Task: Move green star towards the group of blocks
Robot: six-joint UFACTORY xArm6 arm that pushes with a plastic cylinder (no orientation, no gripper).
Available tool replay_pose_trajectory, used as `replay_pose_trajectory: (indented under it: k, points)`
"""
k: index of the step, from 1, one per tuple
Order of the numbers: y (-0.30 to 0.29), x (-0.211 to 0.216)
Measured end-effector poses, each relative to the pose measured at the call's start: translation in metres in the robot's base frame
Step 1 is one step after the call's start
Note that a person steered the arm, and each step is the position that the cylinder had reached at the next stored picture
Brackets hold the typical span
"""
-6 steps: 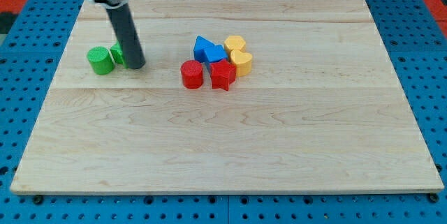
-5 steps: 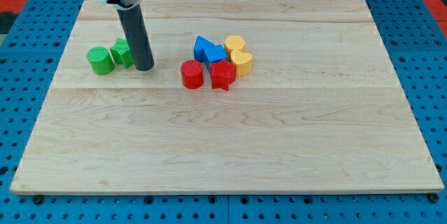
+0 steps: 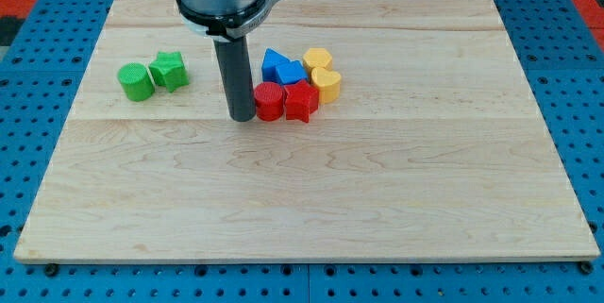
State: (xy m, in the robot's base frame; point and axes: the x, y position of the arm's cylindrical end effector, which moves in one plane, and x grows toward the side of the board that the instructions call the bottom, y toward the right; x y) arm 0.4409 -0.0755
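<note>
Camera view, from above one long edge: a pale wooden tabletop [image 3: 311, 209] lies on a blue pegboard [image 3: 28, 105] and fills most of the picture. Next in size, the arm's dark rod [image 3: 233, 76] drops from a grey collar at the view's top, and my tip [image 3: 242, 117] rests on the wood, touching or just short of the left side of the red cylinder [image 3: 269, 101]. This arm carries no end effector with jaws to stand apart or together, only the bare rod, which holds nothing. The group of blocks sits just to the view's right of the rod: the red cylinder, a red star [image 3: 301, 101] touching it, two blue blocks [image 3: 281, 65] behind them whose shapes are hard to make out, and two yellow blocks [image 3: 323, 72], one behind the other, at the group's right. The green star [image 3: 170, 70] sits well to the view's left of the tip and the group, apart from both, with a green cylinder [image 3: 135, 82] just beside it on its left.
</note>
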Motion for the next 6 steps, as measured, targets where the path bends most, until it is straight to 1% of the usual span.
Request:
replay_pose_trajectory:
  k: [1,2,3,4,5,6]
  points:
    - [-0.027,0.011]
    - [-0.103,0.032]
    - [-0.200,0.057]
    - [-0.229,0.051]
    - [-0.229,0.039]
    - [-0.229,-0.051]
